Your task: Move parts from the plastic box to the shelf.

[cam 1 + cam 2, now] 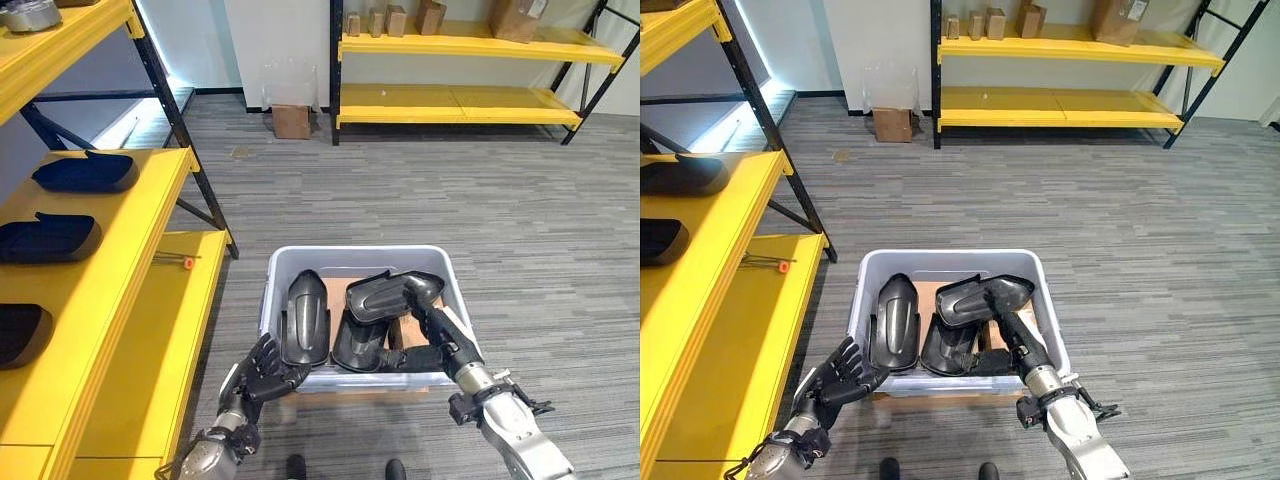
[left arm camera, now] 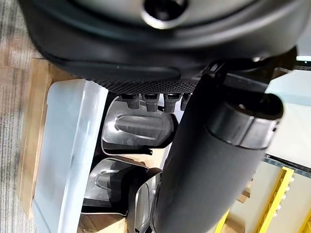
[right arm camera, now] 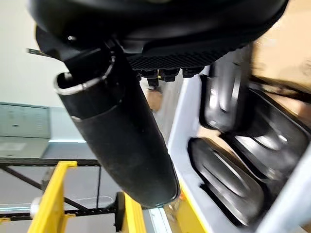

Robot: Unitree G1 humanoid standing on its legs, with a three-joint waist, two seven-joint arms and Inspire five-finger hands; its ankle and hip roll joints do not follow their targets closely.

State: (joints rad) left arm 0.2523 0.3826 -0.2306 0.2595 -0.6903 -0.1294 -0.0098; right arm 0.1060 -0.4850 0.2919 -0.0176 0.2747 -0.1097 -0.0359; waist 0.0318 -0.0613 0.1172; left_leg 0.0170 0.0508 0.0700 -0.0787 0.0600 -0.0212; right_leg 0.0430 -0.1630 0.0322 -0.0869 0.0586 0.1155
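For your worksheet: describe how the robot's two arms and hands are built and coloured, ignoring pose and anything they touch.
Both forearms are smooth silver-grey shells ending in dark, near-black hands. The left hand has jointed black fingers. The right hand is equally dark, joined at the wrist by a silvery metal collar with small black fittings. In each wrist view the thumb is a thick black cylinder with a metallic ring at its base.

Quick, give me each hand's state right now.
Left hand: open, fingers spread at the plastic box's near-left corner, holding nothing.
Right hand: open, fingers straight, reaching into the box among the black parts.
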